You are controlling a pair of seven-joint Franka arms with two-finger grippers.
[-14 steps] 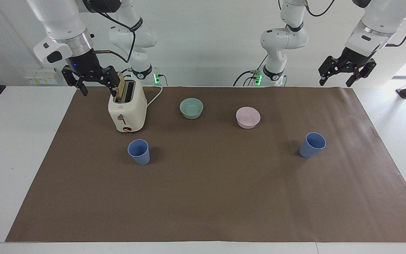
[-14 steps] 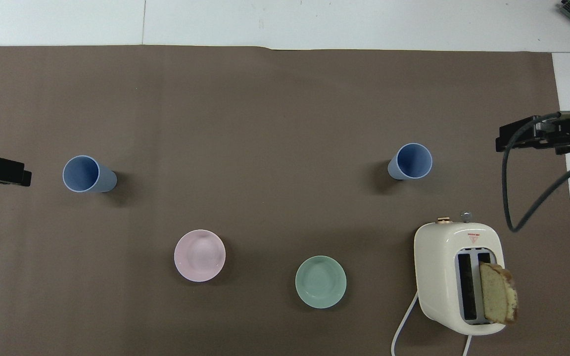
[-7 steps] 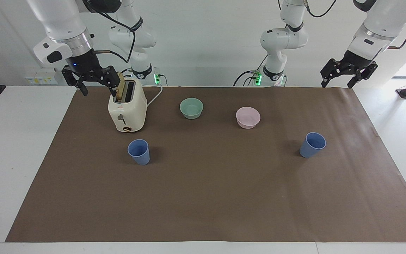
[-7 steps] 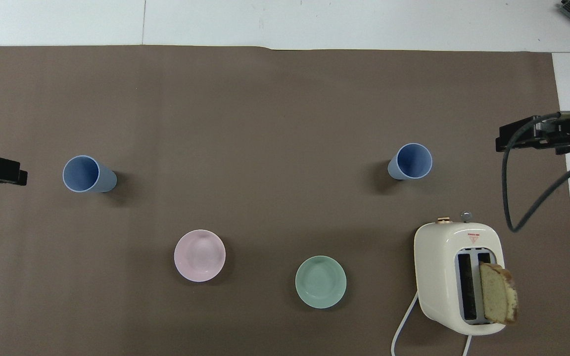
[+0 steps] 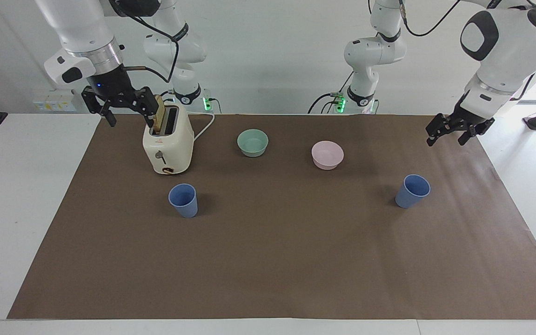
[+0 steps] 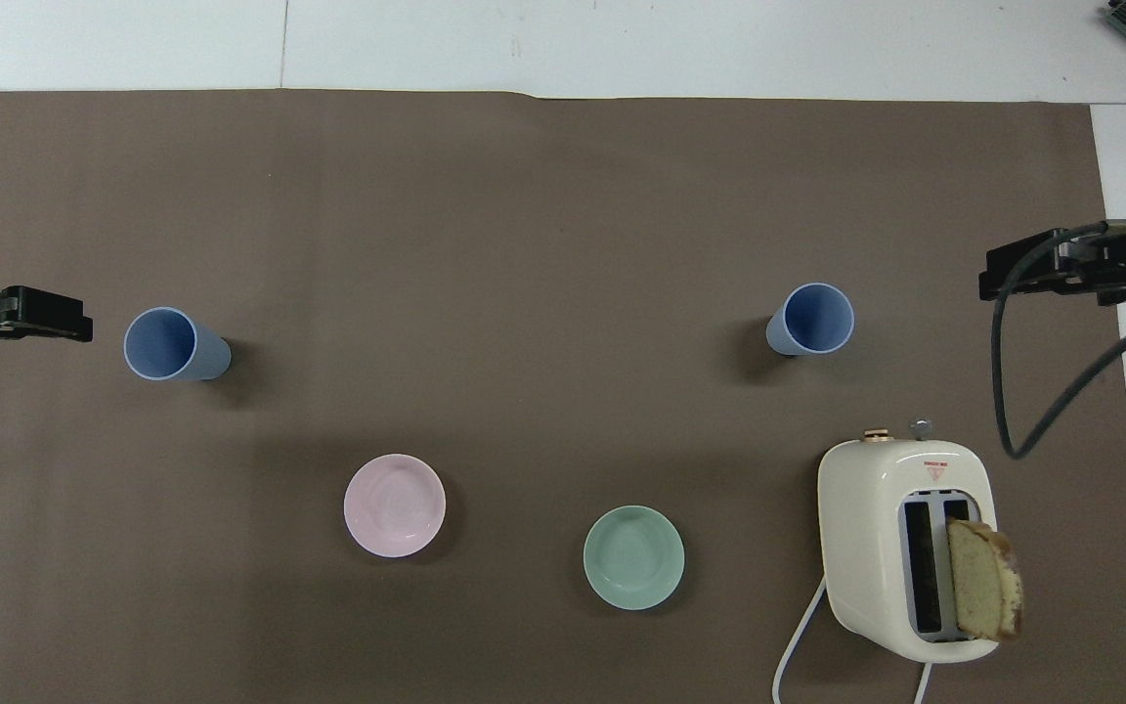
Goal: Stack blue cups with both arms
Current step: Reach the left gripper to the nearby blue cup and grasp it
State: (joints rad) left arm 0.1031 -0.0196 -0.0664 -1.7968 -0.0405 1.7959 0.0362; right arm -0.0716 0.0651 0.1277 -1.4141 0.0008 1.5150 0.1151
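Note:
Two blue cups stand upright on the brown mat. One blue cup [image 5: 412, 190] [image 6: 175, 344] is toward the left arm's end, the other blue cup [image 5: 183, 200] [image 6: 812, 319] toward the right arm's end, just farther from the robots than the toaster. My left gripper [image 5: 447, 138] [image 6: 55, 315] hangs open and empty over the mat's edge at its own end, apart from the nearby cup. My right gripper [image 5: 128, 118] [image 6: 1013, 272] waits open and empty in the air beside the toaster's top.
A cream toaster [image 5: 168, 142] [image 6: 900, 548] with a bread slice [image 6: 983, 592] sticking out stands near the right arm's base, its white cord trailing toward the robots. A mint-green bowl [image 5: 252, 142] and a pale pink bowl [image 5: 327, 154] sit between the two bases.
My left gripper has come down from high near the wall and moved in over the mat's edge, closer to its cup. The right arm and all objects have stayed put.

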